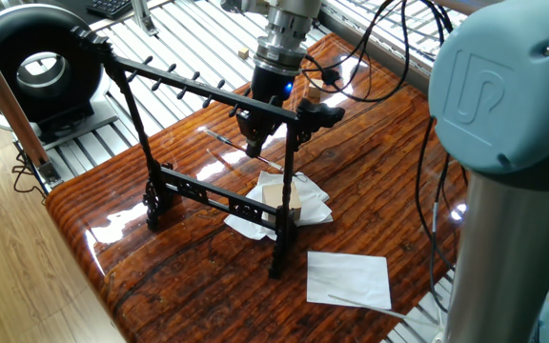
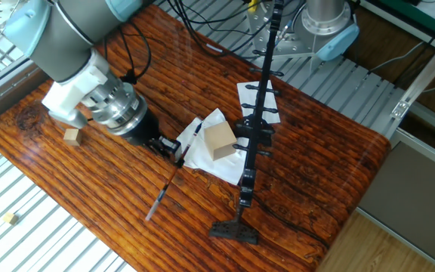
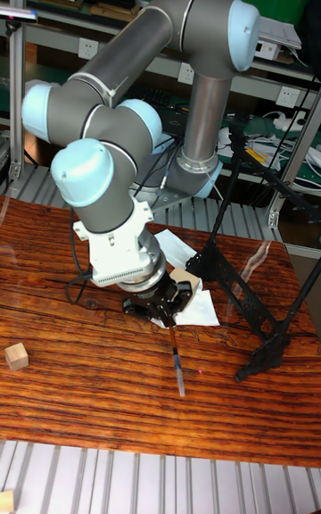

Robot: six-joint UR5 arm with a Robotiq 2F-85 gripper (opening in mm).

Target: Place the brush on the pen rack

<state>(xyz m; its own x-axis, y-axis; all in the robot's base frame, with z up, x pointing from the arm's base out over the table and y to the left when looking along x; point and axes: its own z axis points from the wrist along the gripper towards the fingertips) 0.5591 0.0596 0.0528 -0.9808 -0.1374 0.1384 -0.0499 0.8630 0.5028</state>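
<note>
Gripping the brush [image 2: 174, 174] near its middle, gripper [image 2: 174, 153] fingers closed on it — lifted off the table [image 2: 66, 177], beside crumpled white paper [image 2: 202, 155]. Brush slants, long axis diagonal, free end down toward the table's front edge. Pen rack [image 1: 203, 95] stands apart — pegs bare.

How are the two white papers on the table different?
The crumpled paper is wrinkled and bunched up, while the flat sheet lies smooth. The crumpled paper has a tan block sitting on it; the flat sheet has no block. The crumpled paper lies by the pen rack, and the flat sheet sits nearer the table's edge. Both are white and rest on the wooden table.
</note>
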